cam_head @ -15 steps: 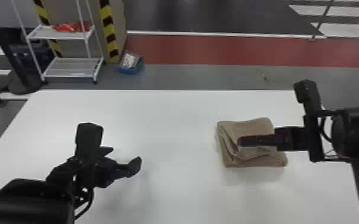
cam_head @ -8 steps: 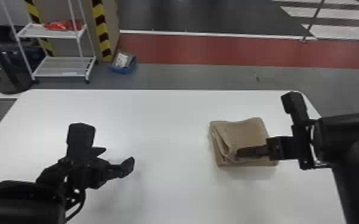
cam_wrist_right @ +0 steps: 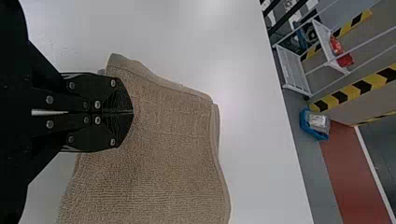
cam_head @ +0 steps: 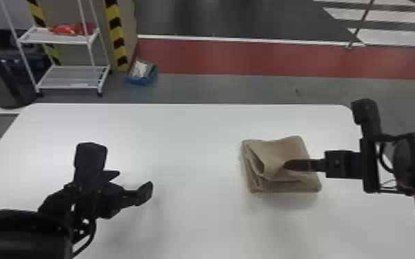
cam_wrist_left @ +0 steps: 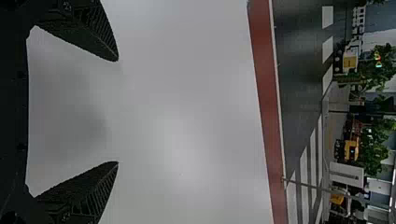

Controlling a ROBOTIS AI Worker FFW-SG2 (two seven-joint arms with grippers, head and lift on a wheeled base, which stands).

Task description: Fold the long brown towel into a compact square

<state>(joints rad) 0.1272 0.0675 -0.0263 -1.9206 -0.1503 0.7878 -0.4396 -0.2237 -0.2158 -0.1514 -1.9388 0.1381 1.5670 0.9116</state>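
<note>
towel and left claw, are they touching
Apart. The head view shows a wide stretch of white table between the left claw and the folded towel, which sits well off to its right.

So the towel (cam_head: 282, 148) is on the right half of the table (cam_head: 182, 131), right gripper (cam_head: 287, 165) over it. Left gripper (cam_head: 135, 179) is over the left half. Behind the table, off left, there's a shelf rack (cam_head: 70, 77), with a bin (cam_head: 141, 81) just right of it.
</note>
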